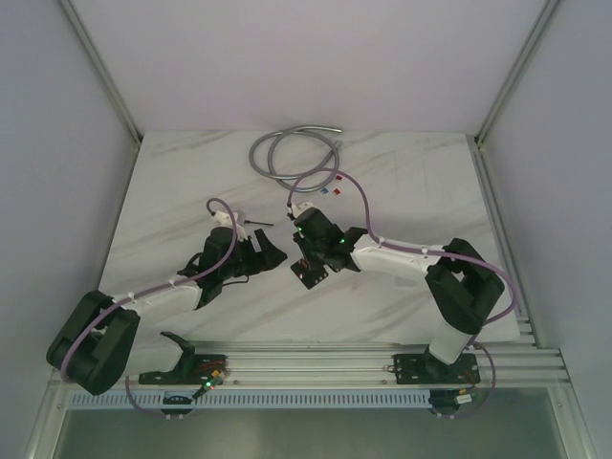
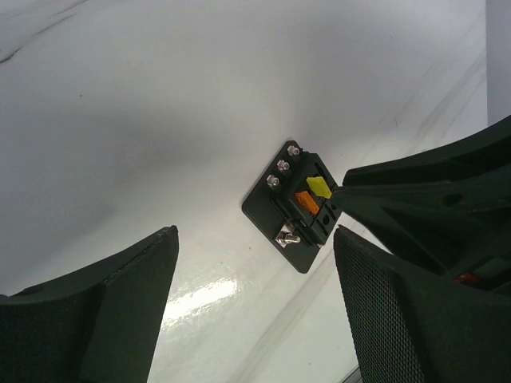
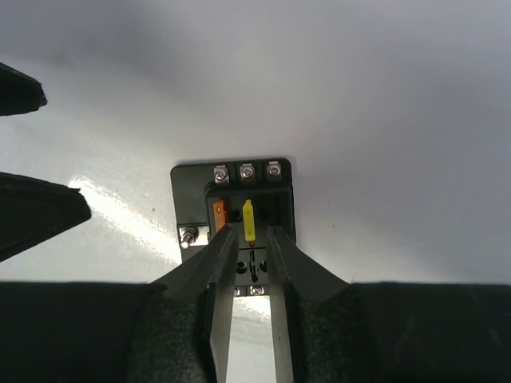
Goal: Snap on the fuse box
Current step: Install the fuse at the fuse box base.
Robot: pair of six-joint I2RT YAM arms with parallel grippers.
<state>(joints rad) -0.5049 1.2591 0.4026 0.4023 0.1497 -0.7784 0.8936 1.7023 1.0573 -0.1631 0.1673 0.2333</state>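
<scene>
Fuse box [image 3: 281, 209] lies just under right pincer [image 3: 251, 231]

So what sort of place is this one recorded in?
Probably an enclosed lab robot cell, not a home: plain white walls held by metal frame posts, a marble-look tabletop, and a left arm and right arm bolted to an aluminium rail.

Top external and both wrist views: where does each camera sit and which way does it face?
Top external: above and behind the bases, looking down on the table; both arms, left gripper and right gripper by the fuse box.
Left wrist: on the left arm, looking obliquely at the fuse box between its own fingers.
Right wrist: on the right arm, looking along its own fingers onto the fuse box.
Shared: the fuse box in all; each wrist view catches the other gripper.
</scene>
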